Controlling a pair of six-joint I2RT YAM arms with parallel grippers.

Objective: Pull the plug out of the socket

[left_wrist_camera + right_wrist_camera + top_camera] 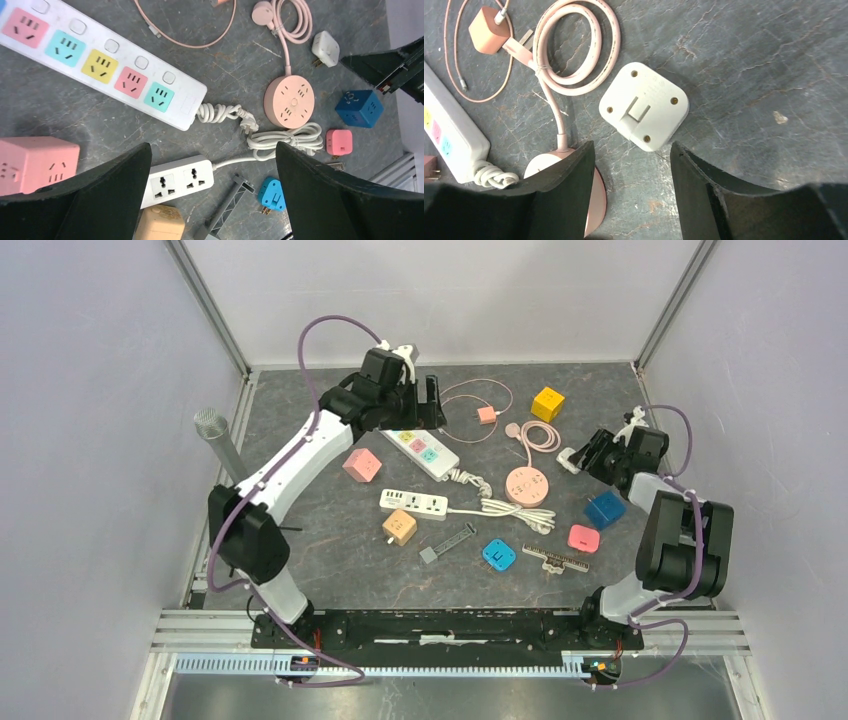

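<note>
Clock: read from above, with the far edge of the table [300,540] as 12 o'clock.
White plug [644,105]: it lies loose on the table at about 2 o'clock from the middle. Its face with the screw holes is turned up and it sits in no socket.
Pink round socket [290,101]: flat on the table at 8 o'clock from the white plug, near it but apart.
Pink cord [574,45]: coiled at 10 o'clock from the white plug and running down to the round socket.
Right gripper [631,147]: the fingers stand apart and hold nothing. The white plug lies just ahead of their tips. I cannot tell whether the nearer finger touches its corner.
Left gripper [212,146]: the fingers are spread wide and hold nothing. It hangs at about 11 o'clock over the table, above the long strip.
Coloured power strip [100,65]: long and white with pink, teal and yellow outlets, its cord bunched at one end.
Small white strip [412,504]: just past 6 o'clock from the coloured strip, well apart from the white plug.
Blue cube [604,509]: at 5 o'clock from the white plug.
Yellow cube [547,403]: at 11 o'clock from the white plug, toward the far edge.
</note>
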